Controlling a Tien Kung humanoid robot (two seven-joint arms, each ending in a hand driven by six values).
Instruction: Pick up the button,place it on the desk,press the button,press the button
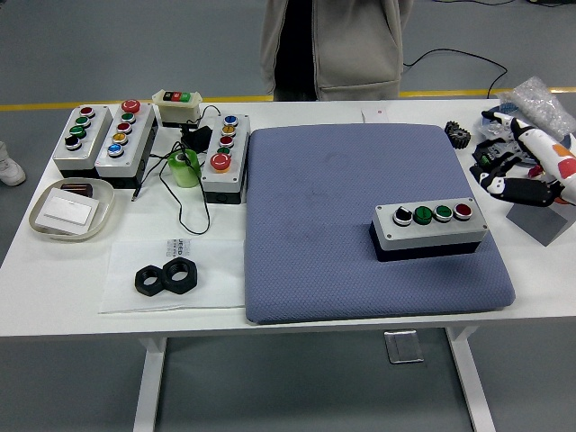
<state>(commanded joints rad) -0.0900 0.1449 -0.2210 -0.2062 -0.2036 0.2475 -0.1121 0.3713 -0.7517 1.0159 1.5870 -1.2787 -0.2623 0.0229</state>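
The grey button box (429, 229), with a black knob, two green buttons and a red button on top, lies on the blue mat (324, 180) toward its right front. My right hand (509, 167) hovers at the table's right edge, up and to the right of the box and apart from it. Its fingers (527, 191) are spread and hold nothing. The left arm does not show.
Several other button boxes (126, 135) stand at the back left, with a green tape roll (184, 168), a tray (70, 209) and two black nuts (166, 279). A gear (458, 137), a bag of parts (538, 106) and a grey block (540, 218) crowd the right edge. A person (333, 45) stands at the far side.
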